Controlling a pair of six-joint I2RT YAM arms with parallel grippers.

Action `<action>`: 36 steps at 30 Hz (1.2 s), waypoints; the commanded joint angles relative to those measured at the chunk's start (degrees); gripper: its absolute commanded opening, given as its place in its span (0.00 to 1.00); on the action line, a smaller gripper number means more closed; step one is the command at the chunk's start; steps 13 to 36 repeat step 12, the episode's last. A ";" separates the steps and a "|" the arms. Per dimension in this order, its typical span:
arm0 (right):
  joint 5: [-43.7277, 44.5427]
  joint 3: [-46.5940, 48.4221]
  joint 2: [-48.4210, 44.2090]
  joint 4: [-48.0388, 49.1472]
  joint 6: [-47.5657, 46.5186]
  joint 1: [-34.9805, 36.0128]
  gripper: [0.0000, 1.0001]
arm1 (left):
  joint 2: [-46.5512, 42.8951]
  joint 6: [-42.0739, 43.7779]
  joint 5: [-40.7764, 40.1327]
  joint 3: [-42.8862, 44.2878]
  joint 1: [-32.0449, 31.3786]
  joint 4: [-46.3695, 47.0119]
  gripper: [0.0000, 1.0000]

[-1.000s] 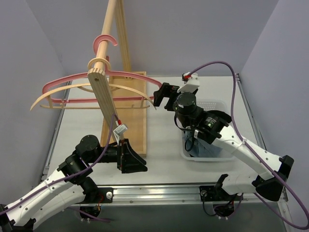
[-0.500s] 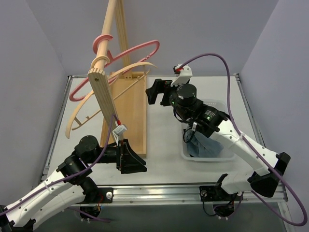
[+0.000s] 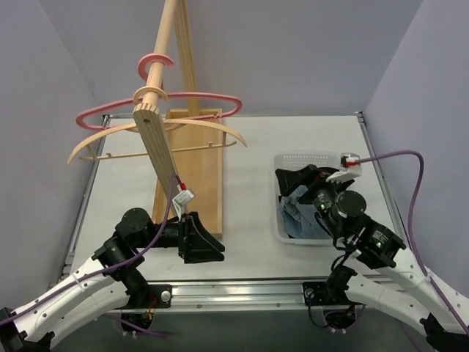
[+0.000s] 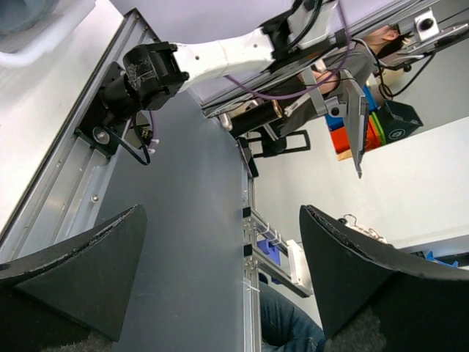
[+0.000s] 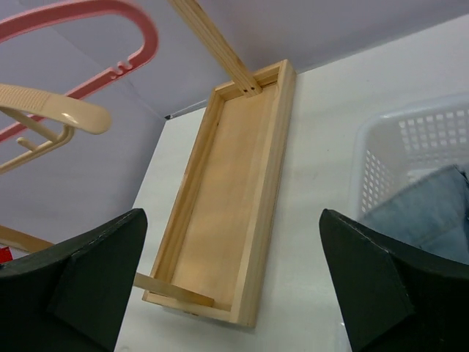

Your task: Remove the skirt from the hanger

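Looks done from here: skirt (image 3: pixel 297 218) lies in the basket (image 3: pixel 308 156) right of centre, pink hanger (image 5: pixel 88 10) and wooden hanger (image 5: pixel 58 110) bare upper left, left fingers (image 4: pixel 73 279) and right fingers (image 5: pixel 366 286) spread apart, empty.

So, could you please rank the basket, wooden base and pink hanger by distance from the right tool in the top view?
1. basket, under the right tool.
2. wooden base, to its left on the table.
3. pink hanger, up on the rack, farther back-left.
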 commanded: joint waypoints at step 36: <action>7.59 -12.46 -11.59 -8.99 14.39 0.16 1.00 | -0.47 -7.29 -0.02 -4.52 0.26 10.84 0.94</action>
